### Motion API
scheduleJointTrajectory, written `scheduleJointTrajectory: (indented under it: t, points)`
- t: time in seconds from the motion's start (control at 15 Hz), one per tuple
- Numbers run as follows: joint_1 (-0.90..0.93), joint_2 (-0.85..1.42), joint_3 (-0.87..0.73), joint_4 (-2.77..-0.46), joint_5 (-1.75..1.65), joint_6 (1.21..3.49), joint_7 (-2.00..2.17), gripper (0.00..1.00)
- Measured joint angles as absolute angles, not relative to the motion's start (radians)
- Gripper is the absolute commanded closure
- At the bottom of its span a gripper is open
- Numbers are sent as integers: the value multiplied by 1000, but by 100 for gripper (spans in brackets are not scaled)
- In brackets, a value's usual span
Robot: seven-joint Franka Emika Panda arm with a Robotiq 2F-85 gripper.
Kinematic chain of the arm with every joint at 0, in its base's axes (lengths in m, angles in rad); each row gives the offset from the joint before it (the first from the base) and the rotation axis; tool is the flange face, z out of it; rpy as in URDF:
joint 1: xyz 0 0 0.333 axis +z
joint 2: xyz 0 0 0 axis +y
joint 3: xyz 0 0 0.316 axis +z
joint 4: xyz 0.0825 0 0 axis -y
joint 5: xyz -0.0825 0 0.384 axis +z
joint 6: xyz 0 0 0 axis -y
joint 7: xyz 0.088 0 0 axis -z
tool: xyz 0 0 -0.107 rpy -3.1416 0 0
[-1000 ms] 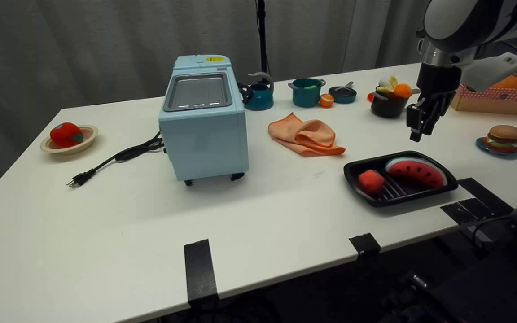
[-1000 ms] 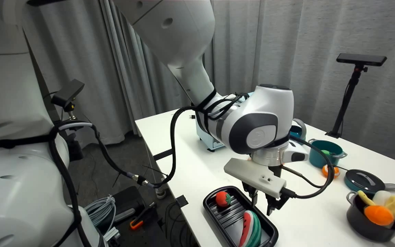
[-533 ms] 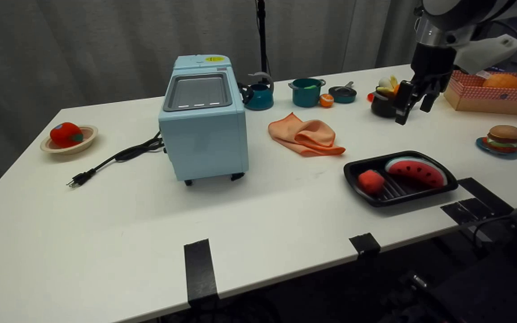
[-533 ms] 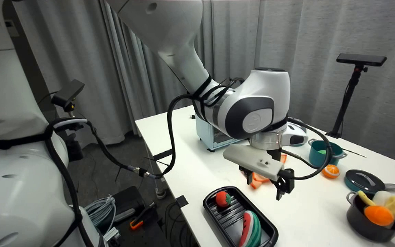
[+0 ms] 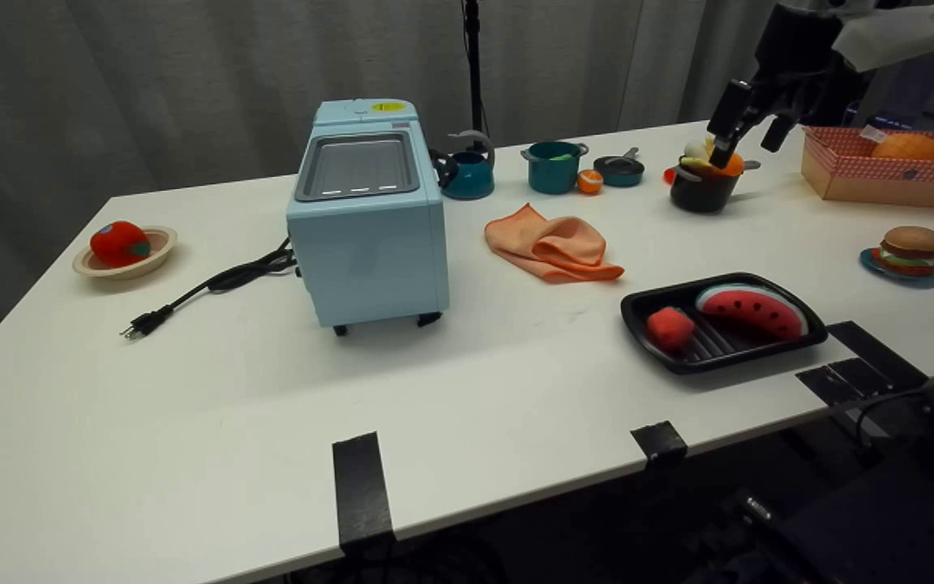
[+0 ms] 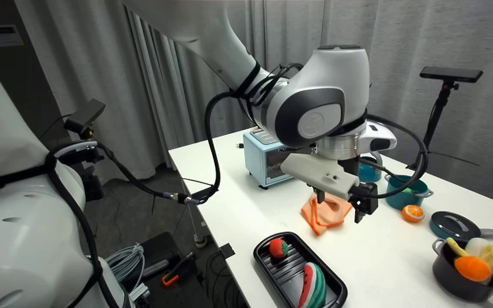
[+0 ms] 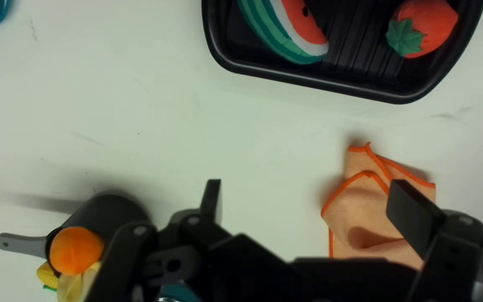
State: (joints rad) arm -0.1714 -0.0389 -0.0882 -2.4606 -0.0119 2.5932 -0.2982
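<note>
your gripper (image 7: 306,184): spread wide, its two fingers well apart, hanging above the white surface (image 7: 224,126), which shows between them in your wrist view.
orange cloth (image 7: 363,209): crumpled on the surface, brighter orange along its hem; in the wrist view one finger partly covers it, with the gripper above.
black tray (image 5: 710,345): shallow, ribbed and round-cornered, resting flat near the edge of the surface, well apart from your gripper.
toy watermelon slice (image 6: 313,286): lying in the tray toward one end, red face and striped green rind.
toy strawberry (image 6: 278,248): in the same tray toward the other end, apart from the slice, with a green leafy cap.
black pot (image 6: 460,286): upright, heaped with an orange piece (image 6: 473,268), a white piece (image 6: 476,246) and a yellow piece (image 6: 491,256).
more cookware: a teal pot (image 6: 400,201) with an orange-slice toy (image 6: 413,213) just beside it, a frying pan (image 6: 455,224) and a teal kettle (image 5: 469,180).
pale blue oven (image 5: 370,259): its black cord (image 5: 232,277) lies on the surface near a bowl (image 5: 139,268) holding a red toy (image 5: 118,245).
toy burger (image 5: 910,250): sits on a small blue plate (image 5: 870,260), near a basket (image 5: 893,189) with a red checked lining.
</note>
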Motion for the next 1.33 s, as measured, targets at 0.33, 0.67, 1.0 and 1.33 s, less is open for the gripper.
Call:
scheduleJointTrajectory:
  t: [0.33,0.67,1.0,1.33]
  points:
    - [-168,-103,-94,-2456,16,2592,-298,0]
    - [-161,-146,-100,-2456,17,2592,-298,0]
    - [-155,-162,-104,-2457,25,2592,-298,0]
    - [-155,-156,-104,-2457,25,2592,-298,0]
